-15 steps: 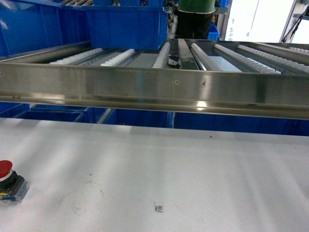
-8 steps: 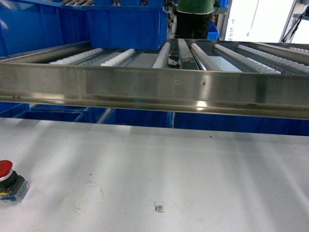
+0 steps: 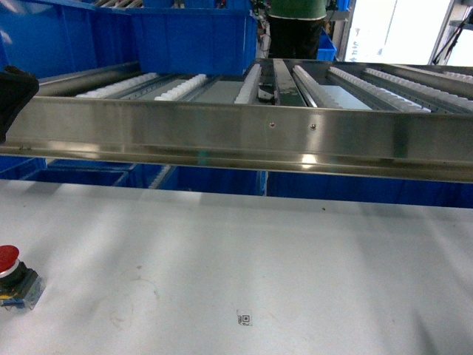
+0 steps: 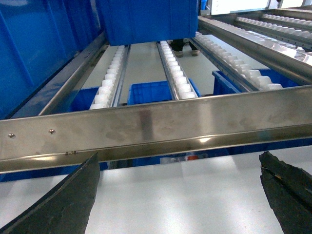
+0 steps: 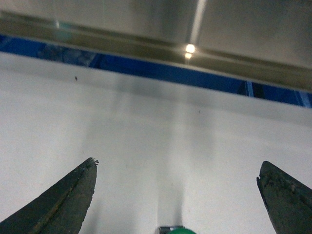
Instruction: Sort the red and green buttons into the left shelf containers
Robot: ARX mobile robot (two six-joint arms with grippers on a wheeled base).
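Observation:
A red button [image 3: 7, 257] with a black wrapped body stands on the white table [image 3: 295, 259] at the lower left of the head view. A green button [image 5: 178, 231] only peeks in at the bottom edge of the right wrist view, set back from the fingertips and touching neither. My right gripper [image 5: 178, 162] is open over bare table. My left gripper [image 4: 179, 156] is open and empty, facing the steel shelf rail [image 4: 156, 126]; a dark part of that arm [image 3: 11, 92] shows at the head view's left edge. Big blue containers [image 3: 192, 41] sit on the left shelf rollers.
The steel rail [image 3: 259, 137] of the roller shelf spans the view above the table's far edge. More blue bins [image 4: 151, 92] sit below the rollers. A person in a green shirt [image 3: 295, 15] stands behind the shelf. A small QR mark [image 3: 243, 319] is printed on the table.
A dark part of my left arm has come into the head view at the left edge, in front of the rail. The red button has not moved.

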